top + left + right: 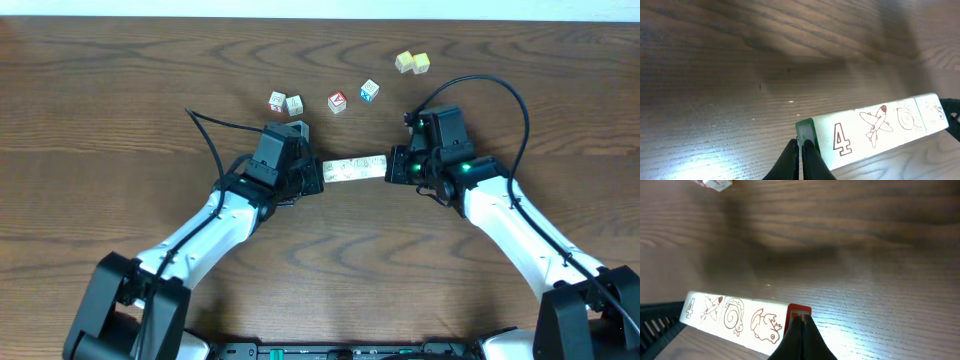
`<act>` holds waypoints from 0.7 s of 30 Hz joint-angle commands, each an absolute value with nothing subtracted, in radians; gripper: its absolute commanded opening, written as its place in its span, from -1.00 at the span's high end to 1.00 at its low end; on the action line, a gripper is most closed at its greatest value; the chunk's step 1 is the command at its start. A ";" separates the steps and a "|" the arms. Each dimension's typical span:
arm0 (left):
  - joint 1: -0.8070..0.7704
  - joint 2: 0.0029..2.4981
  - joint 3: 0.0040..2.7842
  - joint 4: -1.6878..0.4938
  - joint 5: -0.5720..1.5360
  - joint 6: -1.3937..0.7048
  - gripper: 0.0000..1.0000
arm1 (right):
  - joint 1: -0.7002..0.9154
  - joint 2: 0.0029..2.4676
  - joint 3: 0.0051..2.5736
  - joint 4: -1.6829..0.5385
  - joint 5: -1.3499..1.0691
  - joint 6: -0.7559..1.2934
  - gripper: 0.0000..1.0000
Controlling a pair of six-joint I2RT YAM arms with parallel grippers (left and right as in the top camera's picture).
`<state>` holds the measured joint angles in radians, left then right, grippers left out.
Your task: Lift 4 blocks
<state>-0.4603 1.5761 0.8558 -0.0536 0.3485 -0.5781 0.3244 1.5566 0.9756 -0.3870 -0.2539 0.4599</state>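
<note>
While the left gripper [316,176] and the right gripper [392,167] each have their jaws closed together with nothing between them, they press from opposite ends on the blocks [353,167]. These are four pale cubes in one tight row over the middle of the tabletop [120,80]. The left gripper bears on the end next to the face marked 4 (a plane, a spiral figure and a bird-like figure follow along the row), and the right gripper bears on the far end, by the bird. In both wrist views the row's shadow lies apart from it on the wood, so it seems raised. Nearer the far edge sit two pale cubes [278,101], a red cube [337,102], a blue cube [369,91] and a touching yellow pair [404,62], all apart from the row.
</note>
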 commanded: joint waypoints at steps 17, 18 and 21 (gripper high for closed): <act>-0.504 1.467 0.866 -0.064 0.489 -0.590 0.86 | 0.416 1.542 1.056 -0.409 -0.498 0.493 0.97; -0.504 1.467 0.866 -0.064 0.490 -0.590 0.86 | 0.416 1.542 1.061 -0.413 -0.498 0.493 0.98; -0.504 1.465 0.866 -0.064 0.490 -0.590 0.85 | 0.419 1.542 1.064 -0.413 -0.498 0.493 0.97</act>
<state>-0.4603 1.4761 0.8520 -0.0902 0.3355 -0.5804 0.3405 1.5566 1.0180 -0.4297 -0.2447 0.4713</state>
